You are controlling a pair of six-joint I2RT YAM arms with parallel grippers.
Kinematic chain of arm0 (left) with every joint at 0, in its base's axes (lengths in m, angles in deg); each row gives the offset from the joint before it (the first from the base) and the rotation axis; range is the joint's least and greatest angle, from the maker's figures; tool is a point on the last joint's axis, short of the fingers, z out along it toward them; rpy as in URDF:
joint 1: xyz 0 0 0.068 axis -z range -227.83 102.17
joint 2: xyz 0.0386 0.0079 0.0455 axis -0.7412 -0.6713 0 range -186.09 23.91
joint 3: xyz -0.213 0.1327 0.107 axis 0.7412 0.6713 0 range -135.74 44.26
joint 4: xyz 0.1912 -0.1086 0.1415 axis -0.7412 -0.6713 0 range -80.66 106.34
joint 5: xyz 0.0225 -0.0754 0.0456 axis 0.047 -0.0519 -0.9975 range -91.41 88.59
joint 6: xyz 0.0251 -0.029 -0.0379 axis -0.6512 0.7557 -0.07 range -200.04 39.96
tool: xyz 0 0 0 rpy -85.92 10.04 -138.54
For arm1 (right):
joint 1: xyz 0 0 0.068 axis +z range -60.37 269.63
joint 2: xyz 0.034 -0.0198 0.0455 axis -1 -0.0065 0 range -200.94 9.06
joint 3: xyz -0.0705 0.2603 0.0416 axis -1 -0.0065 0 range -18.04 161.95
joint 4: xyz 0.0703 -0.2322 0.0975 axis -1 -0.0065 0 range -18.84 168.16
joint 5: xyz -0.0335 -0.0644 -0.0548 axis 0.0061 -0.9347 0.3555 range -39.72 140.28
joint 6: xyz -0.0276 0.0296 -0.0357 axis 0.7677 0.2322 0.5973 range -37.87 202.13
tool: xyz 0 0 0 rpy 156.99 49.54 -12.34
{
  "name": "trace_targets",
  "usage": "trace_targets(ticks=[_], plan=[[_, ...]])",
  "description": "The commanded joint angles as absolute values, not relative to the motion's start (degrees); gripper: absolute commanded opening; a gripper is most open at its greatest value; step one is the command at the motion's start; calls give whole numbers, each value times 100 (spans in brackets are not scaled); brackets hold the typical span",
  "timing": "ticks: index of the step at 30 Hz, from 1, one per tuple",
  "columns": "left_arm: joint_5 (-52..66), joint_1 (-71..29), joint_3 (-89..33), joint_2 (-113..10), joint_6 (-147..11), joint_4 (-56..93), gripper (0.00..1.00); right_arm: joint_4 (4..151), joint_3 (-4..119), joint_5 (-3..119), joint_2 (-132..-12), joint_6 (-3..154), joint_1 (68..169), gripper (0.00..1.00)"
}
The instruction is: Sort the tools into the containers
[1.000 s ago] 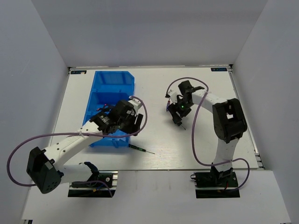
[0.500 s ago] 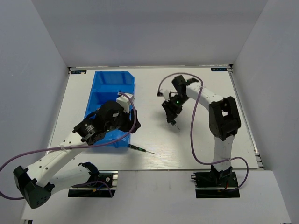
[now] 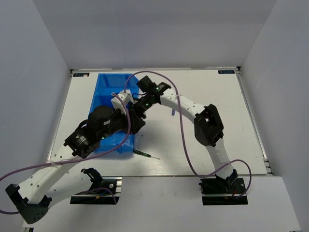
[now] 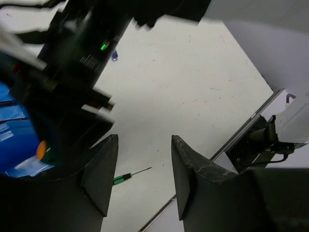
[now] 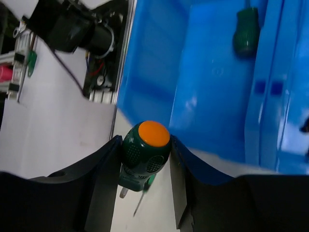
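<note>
Right fingers (image 5: pixel 96 183), pinching green stubby screwdriver (image 5: pixel 146 137), have swung from well clear of blue bins (image 5: pixel 212 72) to their edge; drop likely next. Left fingers (image 4: pixel 193 183) spread, empty.

The right gripper (image 3: pixel 139 107) has swept left from the middle of the table (image 3: pixel 207 92) to the right edge of the blue bins (image 3: pixel 113 84), with a green-handled screwdriver (image 5: pixel 146 145) between its fingers (image 5: pixel 104 166). The left arm (image 3: pixel 72 145) has drawn its elbow back toward the near left corner.
</note>
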State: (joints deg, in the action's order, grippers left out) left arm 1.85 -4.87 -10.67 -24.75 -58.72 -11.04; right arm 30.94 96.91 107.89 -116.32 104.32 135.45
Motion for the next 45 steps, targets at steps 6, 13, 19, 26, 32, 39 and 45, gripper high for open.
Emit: trace_targets(ticks=[6,13,19,26,32,39,45], plan=[[140,-486,-1181,-1907,-5859,-1283,69,5663,9919,9793,-11978,9091,14227,0],[324,-486,-1181,-1801,-5859,-1784,72,5242,10289,8940,-12436,9706,14394,44],[850,-486,-1181,-1818,-5859,-1943,68,5328,10193,8948,-12252,9593,14315,54],[1475,-486,-1514,-2170,-6000,-2119,62,5436,9894,9247,-11716,9294,14139,62],[2011,-486,-1647,-2678,-6526,-2172,34,4962,9351,9230,-10786,8968,13491,13],[2381,-371,-1594,-4146,-7800,-2347,20,3458,7387,8579,-9572,9908,11973,0],[2057,217,-2208,-6131,-8828,-3050,43,2675,6063,8948,-8474,10875,10713,46]])
